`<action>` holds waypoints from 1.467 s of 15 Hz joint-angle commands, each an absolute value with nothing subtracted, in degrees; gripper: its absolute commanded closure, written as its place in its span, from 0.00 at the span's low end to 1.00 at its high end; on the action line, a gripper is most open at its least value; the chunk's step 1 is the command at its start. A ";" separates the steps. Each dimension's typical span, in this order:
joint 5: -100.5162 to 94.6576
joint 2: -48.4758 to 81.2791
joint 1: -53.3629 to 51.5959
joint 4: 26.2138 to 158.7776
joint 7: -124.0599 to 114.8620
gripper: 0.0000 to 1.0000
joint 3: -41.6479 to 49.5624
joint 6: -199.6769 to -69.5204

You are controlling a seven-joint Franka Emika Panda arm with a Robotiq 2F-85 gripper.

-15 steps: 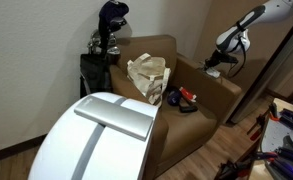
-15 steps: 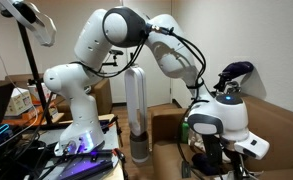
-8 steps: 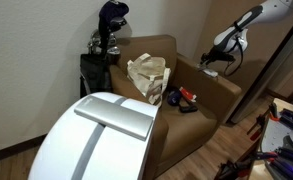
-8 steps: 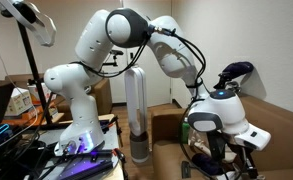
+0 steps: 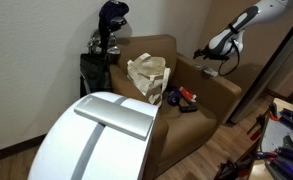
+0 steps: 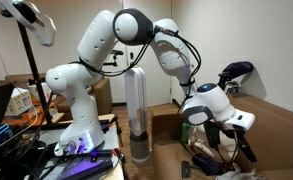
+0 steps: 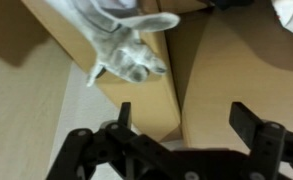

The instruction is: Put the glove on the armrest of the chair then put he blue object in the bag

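On the armrest [image 7: 121,98] your glove [image 7: 126,52] looked soft and floppy, easiest to pinch at its thick middle; your end effector [image 7: 186,118] hung open.

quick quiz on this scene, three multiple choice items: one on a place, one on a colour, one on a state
1. Where does the glove lie?
A. in the bag
B. on the armrest
C. on the floor

2. What colour is the chair?
A. brown
B. green
C. white

3. How is the pincer?
A. shut on the glove
B. shut on the blue object
C. open and empty

Answers:
1. B: the wrist view shows the pale glove draped on the brown armrest.
2. A: its back and arms are brown in an exterior view.
3. C: the wrist view shows the fingers spread apart with nothing between them.
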State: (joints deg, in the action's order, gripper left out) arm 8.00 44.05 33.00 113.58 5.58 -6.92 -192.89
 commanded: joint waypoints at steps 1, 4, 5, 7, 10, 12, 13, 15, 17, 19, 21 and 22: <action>4.93 42.08 28.01 119.79 1.15 0.00 -7.67 -196.27; 7.43 43.30 18.28 120.90 -1.96 0.00 -2.60 -195.89; 8.22 44.14 15.74 120.86 -3.22 0.00 -1.42 -195.91; 11.81 46.63 9.90 119.81 -7.02 0.00 1.78 -194.93; 16.55 52.55 2.95 116.78 -11.72 0.00 4.81 -194.81; 20.13 57.99 -1.96 113.27 -14.91 0.00 7.60 -196.44; 22.37 60.03 -3.72 111.68 -16.77 0.00 8.59 -196.00; 27.63 64.62 -5.93 107.79 -21.38 0.00 9.71 -194.00; 31.70 68.80 -7.14 103.63 -25.29 0.00 10.07 -191.58; 34.44 72.13 -6.69 99.66 -28.92 0.00 9.16 -190.66; 36.89 75.08 -5.62 95.40 -31.77 0.00 8.05 -190.53; 37.59 76.43 -4.36 93.17 -32.47 0.00 6.92 -191.29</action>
